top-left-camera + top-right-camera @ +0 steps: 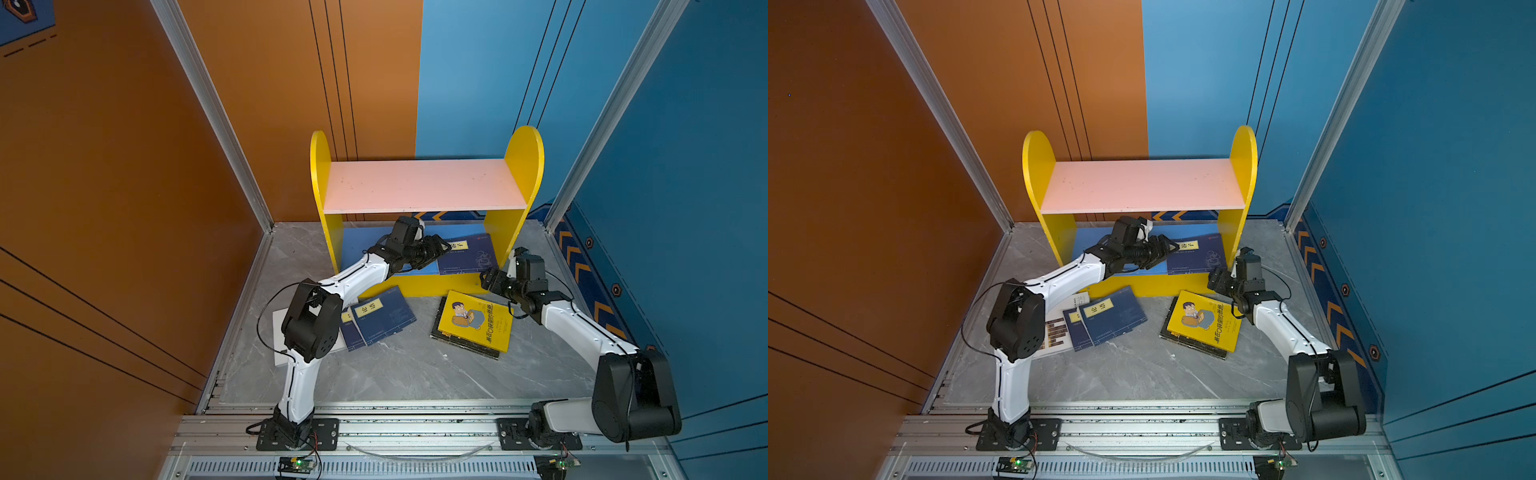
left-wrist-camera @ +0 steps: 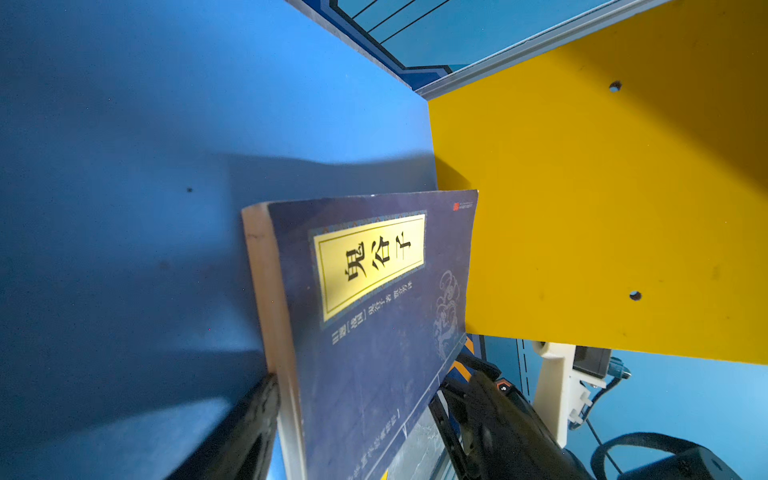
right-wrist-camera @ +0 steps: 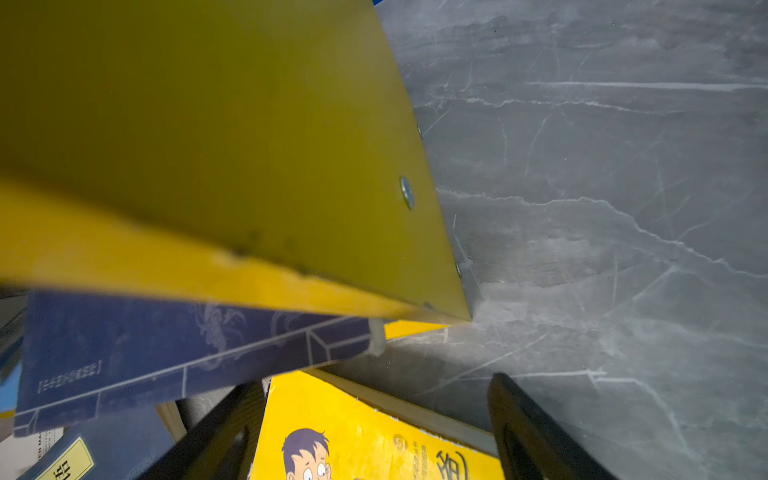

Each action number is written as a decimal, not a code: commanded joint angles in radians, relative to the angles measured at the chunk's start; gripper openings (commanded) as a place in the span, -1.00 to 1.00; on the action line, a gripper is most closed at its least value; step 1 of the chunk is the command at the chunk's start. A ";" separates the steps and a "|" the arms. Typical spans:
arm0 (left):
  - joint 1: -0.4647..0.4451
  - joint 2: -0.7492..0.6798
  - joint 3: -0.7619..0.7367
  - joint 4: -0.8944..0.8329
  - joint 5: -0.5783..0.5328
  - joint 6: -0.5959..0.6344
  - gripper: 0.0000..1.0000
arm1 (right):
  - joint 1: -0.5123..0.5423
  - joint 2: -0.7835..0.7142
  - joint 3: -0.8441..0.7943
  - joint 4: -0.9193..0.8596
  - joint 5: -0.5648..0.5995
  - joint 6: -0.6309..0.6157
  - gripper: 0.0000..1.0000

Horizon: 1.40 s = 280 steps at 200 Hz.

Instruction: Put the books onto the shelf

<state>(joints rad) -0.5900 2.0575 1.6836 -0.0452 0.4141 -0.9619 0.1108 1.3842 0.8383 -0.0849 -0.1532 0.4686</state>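
The shelf has a pink upper board and a blue lower board between yellow sides. One navy book lies on the blue board, its front end past the edge. My left gripper stands partly closed at that book's left end, and in the left wrist view one finger rests against its page edge. Two navy books overlap on the floor beside a white book under my left arm. A yellow book lies on a black one. My right gripper hangs open over the yellow book's far corner.
The shelf's right side panel stands close to my right gripper. Grey marble floor spreads in front of the books. Orange and blue walls with aluminium posts close in the back and sides. A metal rail carries both arm bases.
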 commanded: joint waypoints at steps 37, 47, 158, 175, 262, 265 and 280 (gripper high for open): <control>-0.001 0.041 0.033 -0.010 0.005 0.000 0.46 | 0.030 0.027 0.077 -0.060 -0.027 -0.019 0.70; 0.000 0.045 0.040 -0.012 0.008 0.002 0.46 | 0.032 0.029 0.083 -0.061 -0.030 -0.019 0.71; 0.004 0.060 0.072 -0.002 0.017 0.002 0.47 | 0.036 0.089 0.134 -0.076 -0.036 -0.034 0.70; 0.006 0.062 0.072 -0.004 0.016 0.002 0.47 | 0.036 0.100 0.150 -0.083 -0.038 -0.040 0.70; 0.010 0.075 0.089 0.012 0.031 0.003 0.49 | 0.038 0.137 0.195 -0.098 -0.048 -0.059 0.69; 0.010 0.075 0.090 0.012 0.030 0.004 0.49 | 0.038 0.139 0.198 -0.100 -0.050 -0.061 0.69; 0.012 0.075 0.091 0.014 0.031 0.004 0.49 | 0.038 0.145 0.212 -0.109 -0.050 -0.063 0.69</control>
<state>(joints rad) -0.5785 2.1006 1.7435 -0.0425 0.4194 -0.9615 0.1108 1.5101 0.9779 -0.2531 -0.1299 0.4870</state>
